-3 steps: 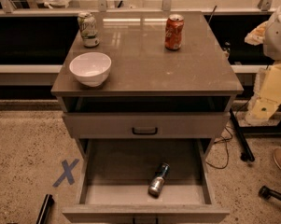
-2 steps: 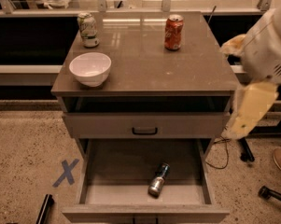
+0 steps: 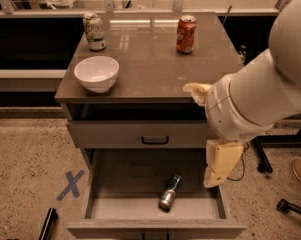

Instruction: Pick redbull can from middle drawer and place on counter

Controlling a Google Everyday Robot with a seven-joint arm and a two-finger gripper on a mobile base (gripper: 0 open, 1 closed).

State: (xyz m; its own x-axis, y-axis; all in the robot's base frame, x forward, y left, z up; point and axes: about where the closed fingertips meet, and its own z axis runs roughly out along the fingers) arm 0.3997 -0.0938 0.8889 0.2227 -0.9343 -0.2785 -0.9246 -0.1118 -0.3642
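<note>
The redbull can [image 3: 169,193] lies on its side on the floor of the open middle drawer [image 3: 120,184], its silver end toward the front. The counter [image 3: 150,64] is the glossy slab on top of the cabinet. My gripper [image 3: 216,173] hangs from the big white arm [image 3: 260,99] at the right. It points down over the drawer's right wall, to the right of the can and above it, not touching it.
On the counter stand an orange-red soda can [image 3: 186,34], a green-white can [image 3: 94,31] and a white bowl [image 3: 96,73]. A shut upper drawer with a black handle [image 3: 155,140] sits above the open one. Blue X tape [image 3: 70,185] marks the floor at the left. A black chair base [image 3: 290,208] is at the right.
My arm has swung in from the right edge toward the cabinet and now covers the counter's right front corner. The gripper has come down over the drawer's right side. The can has not moved.
</note>
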